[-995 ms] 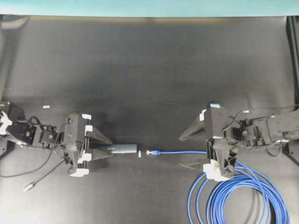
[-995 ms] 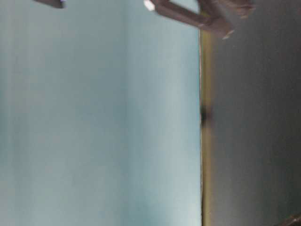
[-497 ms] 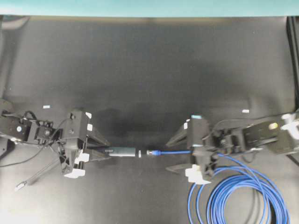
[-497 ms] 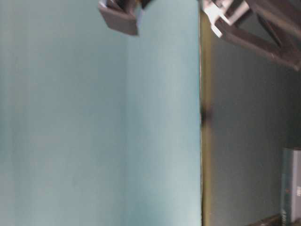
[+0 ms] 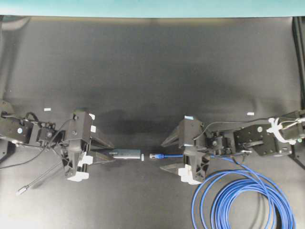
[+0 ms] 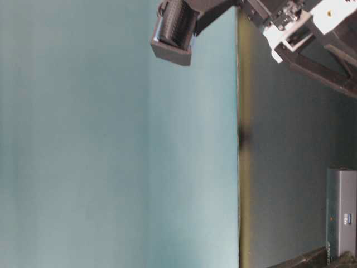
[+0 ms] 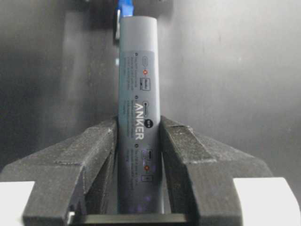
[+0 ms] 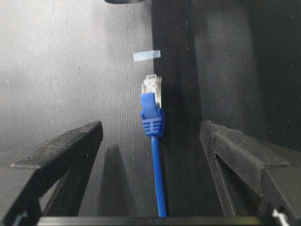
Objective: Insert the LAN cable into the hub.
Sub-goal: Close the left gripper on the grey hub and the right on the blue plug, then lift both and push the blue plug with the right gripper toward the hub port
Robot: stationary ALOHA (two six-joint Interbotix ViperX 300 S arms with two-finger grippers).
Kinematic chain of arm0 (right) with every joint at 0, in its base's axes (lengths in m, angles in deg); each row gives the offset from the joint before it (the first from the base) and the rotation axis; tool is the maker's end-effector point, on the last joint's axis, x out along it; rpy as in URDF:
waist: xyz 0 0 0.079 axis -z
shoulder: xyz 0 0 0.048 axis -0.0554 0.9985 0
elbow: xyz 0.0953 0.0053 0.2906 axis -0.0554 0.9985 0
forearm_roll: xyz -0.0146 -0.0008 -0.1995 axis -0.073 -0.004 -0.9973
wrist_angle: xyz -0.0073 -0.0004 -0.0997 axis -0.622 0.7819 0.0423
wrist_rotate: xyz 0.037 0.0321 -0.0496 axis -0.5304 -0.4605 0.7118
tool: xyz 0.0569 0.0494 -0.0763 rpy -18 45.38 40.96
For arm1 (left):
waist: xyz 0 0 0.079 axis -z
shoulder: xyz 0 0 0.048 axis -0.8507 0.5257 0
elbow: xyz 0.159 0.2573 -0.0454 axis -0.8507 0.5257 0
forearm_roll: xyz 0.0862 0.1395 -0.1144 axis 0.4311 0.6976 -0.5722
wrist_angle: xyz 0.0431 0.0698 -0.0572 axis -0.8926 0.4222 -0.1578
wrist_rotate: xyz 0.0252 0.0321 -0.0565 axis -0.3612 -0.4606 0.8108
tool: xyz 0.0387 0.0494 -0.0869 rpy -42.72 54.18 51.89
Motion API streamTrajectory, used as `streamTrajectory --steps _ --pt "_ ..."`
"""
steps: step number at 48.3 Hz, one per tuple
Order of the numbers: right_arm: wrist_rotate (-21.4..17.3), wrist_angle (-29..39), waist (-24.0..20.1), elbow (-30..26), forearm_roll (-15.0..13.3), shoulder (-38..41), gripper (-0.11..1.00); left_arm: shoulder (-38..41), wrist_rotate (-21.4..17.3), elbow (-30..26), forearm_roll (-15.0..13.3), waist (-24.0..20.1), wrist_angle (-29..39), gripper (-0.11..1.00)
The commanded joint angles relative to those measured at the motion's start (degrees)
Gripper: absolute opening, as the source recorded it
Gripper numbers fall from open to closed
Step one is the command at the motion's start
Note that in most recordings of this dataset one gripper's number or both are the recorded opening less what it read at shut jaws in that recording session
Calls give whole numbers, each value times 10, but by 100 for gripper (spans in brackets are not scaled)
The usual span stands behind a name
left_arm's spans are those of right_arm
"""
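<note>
Left gripper (image 5: pixel 107 151): clamped on the hub, both pads pressed against its flanks in the left wrist view; over the last second it has slid a little toward the centre of the table and risen, carrying the hub with it.

Hub (image 5: pixel 125 154): a slim dark-grey bar lying along the table's width, its rear end in the left jaws and its free end, with the pale end cap (image 5: pixel 142 156), pointing right at the plug. In the table-level view it now shows at the lower right edge, where a second ago it was out of frame.

Gap: hub end and plug sit near each other, roughly in line, not touching; the gap looks slightly narrower than a second ago.

LAN cable plug (image 5: pixel 155 156): lies on the mat with its clear tip toward the hub; it has not moved.

Right gripper (image 5: pixel 164 156): spread wide and empty. It has travelled leftward along the cord from near the coil, and its fingers now straddle the blue boot and plug, one on each side, neither touching.

LAN cable (image 5: pixel 248 195): straight run from plug back under the right arm, the rest coiled at lower right.

Meaning for the task: hub secured, plug bracketed but ungrasped; closing on the boot looks like the next need, insertion not yet begun.
</note>
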Motion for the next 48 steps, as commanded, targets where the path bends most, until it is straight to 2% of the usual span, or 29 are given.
streamTrajectory --steps 1,5,8,18,32,41,48 --pt "-2 1 2 -9 1 11 78 -10 1 -9 2 -1 -3 28" --pt "-8 11 1 -14 3 17 73 -13 1 -9 2 -1 -3 28" --pt "-10 22 -3 -18 3 18 65 -14 2 -8 2 -1 -2 28" --pt "-13 33 -6 -23 4 23 14 -14 10 -8 2 -2 -2 28" --pt "-44 33 -10 -17 4 -13 13 -33 13 -6 2 0 -2 28" --pt "-44 43 -8 -18 4 -75 13 -45 8 -12 2 -1 15 28" --pt "-44 76 -3 -19 4 -96 13 -44 7 -18 2 0 41 28"
